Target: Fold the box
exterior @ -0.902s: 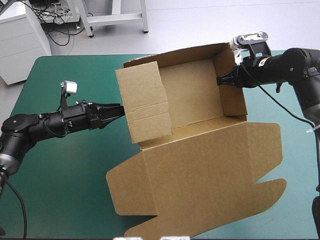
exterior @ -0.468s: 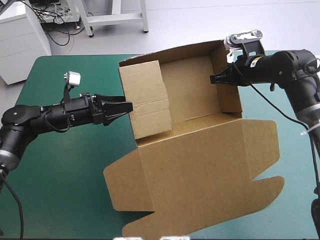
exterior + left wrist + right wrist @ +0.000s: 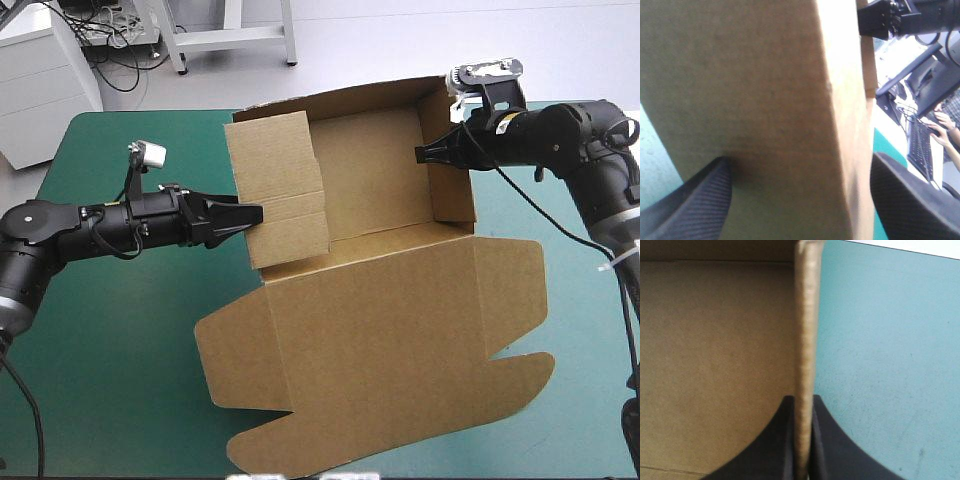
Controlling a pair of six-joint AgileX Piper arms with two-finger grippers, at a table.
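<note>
Pinching box [image 3: 380,320] wall, right hand [image 3: 422,156]; left hand [image 3: 250,213] spread around another

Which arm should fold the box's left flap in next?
Left. The left claw, open, straddles the left flap of the box; the right claw is shut on the right wall, likely bracing it.

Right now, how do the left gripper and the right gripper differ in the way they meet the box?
The left gripper is open, its fingers wide apart with the left wall of the box between them, unclamped; the right gripper is shut on the right wall. The left gripper looks onto its wall's broad face; the right gripper takes its wall edge-on. Both are at raised walls, on opposite sides of the box.
</note>
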